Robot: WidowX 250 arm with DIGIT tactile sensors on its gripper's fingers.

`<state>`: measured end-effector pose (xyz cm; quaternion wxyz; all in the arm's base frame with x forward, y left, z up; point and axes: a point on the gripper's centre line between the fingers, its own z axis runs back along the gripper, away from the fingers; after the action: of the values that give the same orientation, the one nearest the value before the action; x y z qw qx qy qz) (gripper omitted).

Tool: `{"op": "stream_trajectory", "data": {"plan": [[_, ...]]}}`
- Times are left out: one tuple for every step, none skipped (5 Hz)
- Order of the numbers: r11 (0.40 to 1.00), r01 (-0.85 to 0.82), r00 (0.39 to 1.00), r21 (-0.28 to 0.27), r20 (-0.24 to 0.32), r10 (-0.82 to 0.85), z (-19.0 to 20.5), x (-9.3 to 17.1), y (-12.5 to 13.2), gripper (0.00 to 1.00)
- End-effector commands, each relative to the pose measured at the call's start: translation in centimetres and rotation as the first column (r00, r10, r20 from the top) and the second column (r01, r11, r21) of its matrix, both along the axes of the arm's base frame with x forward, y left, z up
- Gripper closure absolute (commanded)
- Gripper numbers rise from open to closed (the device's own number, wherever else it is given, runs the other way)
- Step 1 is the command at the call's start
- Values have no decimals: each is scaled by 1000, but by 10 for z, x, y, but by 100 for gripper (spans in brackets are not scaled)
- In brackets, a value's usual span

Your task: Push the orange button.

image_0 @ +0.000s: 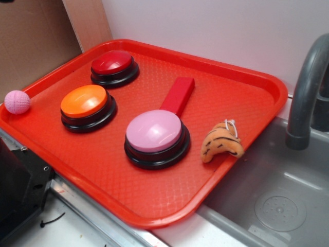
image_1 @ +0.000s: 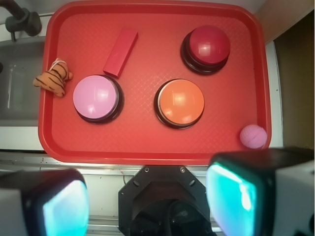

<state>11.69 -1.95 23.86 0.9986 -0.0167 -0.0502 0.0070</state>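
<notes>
The orange button (image_0: 84,101) (image_1: 180,101), a glossy orange dome on a black round base, sits on the red tray (image_0: 154,206) (image_1: 147,142), left of middle in the exterior view. In the wrist view my gripper (image_1: 147,196) hangs high above the tray's near edge, well back from the orange button. Its two fingers (image_1: 241,196) stand wide apart, open, with nothing between them. The gripper does not show in the exterior view.
On the tray also stand a dark red button (image_0: 114,64) (image_1: 206,45) and a larger pink button (image_0: 154,133) (image_1: 96,97), plus a flat red block (image_0: 179,95) (image_1: 121,51). A striped plush toy (image_0: 222,144) (image_1: 53,78) and a pink ball (image_0: 17,102) (image_1: 253,136) rest at the rims. A sink (image_0: 277,206) with a grey faucet (image_0: 306,92) lies beside it.
</notes>
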Motion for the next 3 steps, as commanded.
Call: {"op": "stream_trajectory", "data": {"plan": [[1000,0,1000,0,0,0,0,0,0,0],[992,-129,991,13,-24,129,-33,22,31,0],[970,-236,972,-52,-17,235,-73,56,37,0]]}}
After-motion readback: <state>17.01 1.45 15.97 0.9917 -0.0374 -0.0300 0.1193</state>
